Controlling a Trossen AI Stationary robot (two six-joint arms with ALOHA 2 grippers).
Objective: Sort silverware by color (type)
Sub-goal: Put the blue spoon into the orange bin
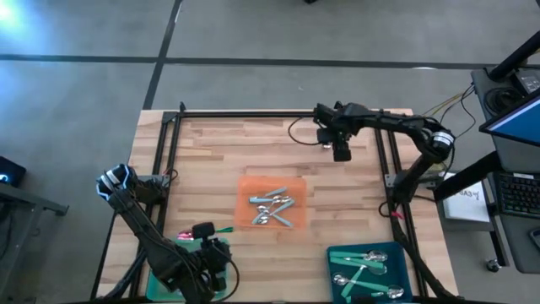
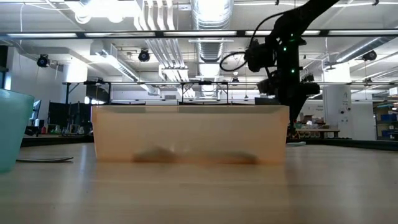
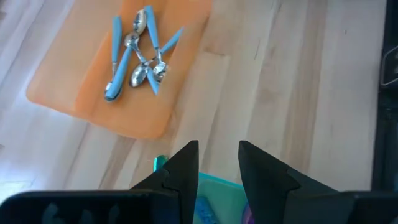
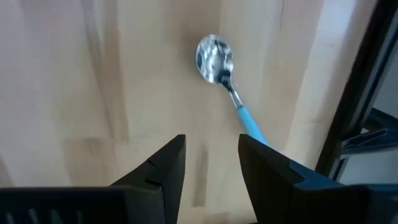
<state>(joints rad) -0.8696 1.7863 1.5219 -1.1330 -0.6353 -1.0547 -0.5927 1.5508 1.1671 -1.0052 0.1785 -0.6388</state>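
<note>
L gripper (image 1: 205, 253) hangs low over the near-left corner, above the green tray (image 1: 187, 245); jaws apart w/ a narrow gap, holding nothing that I can see. Something teal and a bit of purple sits right under its fingers (image 3: 180, 174) in the L wrist view, too cropped to name. Risk here: if it comes down w/o re-aiming it could nudge the tray or whatever's in it.

Centre: orange tray (image 1: 246, 184) w/ a tangled pile of light-blue-handled spoons (image 1: 274, 209), handles crossing. Likely trouble: a grasp lifts two at once, or drags a neighbour out over the shallow wall. Slim handles flat on plastic are easy for the jaws to skate off.

Near right: teal tray (image 1: 335, 254) w/ green-handled spoons (image 1: 364, 268) already laid in it.

R gripper (image 1: 340, 150) is up off the table at the far right, jaws apart, empty. In the R wrist view one light-blue-handled spoon (image 4: 222, 74) lies on bare wood just ahead of it, handle running under a finger (image 4: 267, 168). Judging by that, a misaligned descent would pin or flick it toward the dark frame rail (image 4: 354, 93) close by.

Surface: light wood-plank tabletop (image 1: 219, 152) inside a black frame. Room: grey floor, a desk w/ screen and keyboard (image 1: 515, 190) at right; the low view shows ceiling ducts (image 2: 211, 15) and strip lights, workshop benches behind. No person seen.
</note>
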